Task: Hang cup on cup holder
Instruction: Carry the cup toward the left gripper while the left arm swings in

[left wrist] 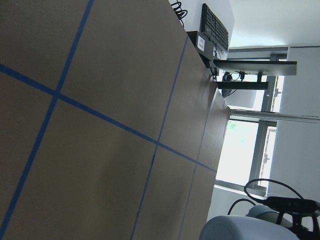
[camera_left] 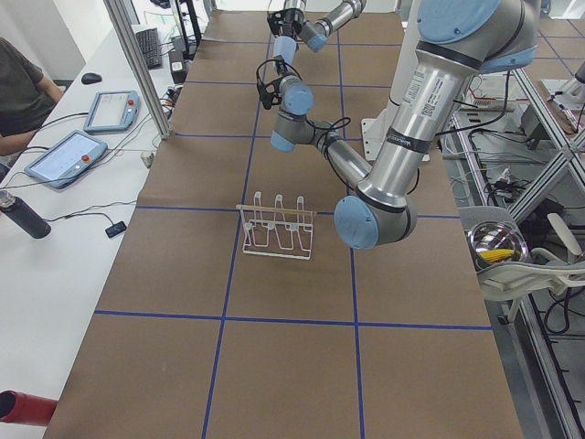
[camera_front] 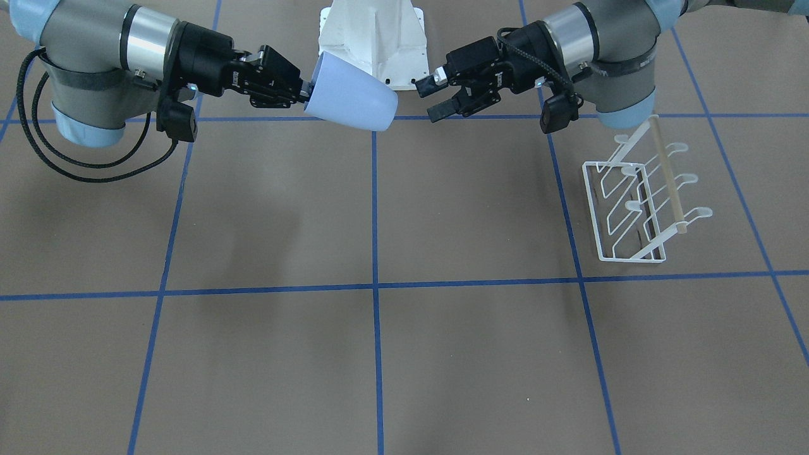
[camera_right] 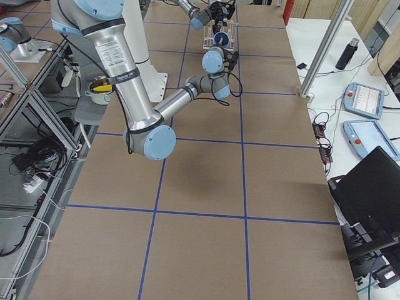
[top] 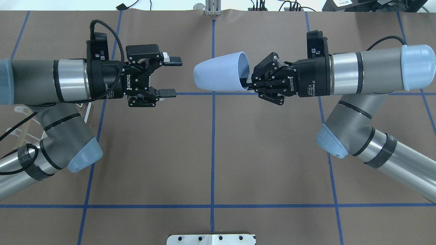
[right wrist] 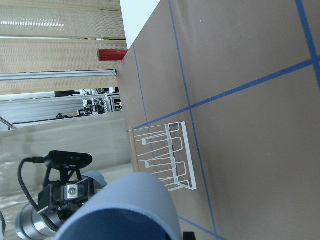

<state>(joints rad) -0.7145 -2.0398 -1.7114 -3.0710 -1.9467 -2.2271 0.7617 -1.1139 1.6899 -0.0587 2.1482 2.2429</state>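
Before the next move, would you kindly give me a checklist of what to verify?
1. Right gripper shut on the rim of the cup: ok.
2. Left gripper open, facing the cup's closed base: ok.
3. Gap between left gripper and cup, no contact: ok.
4. Cup holder upright, prongs empty: ok.
5. Firmness of the rim pinch: cannot tell.
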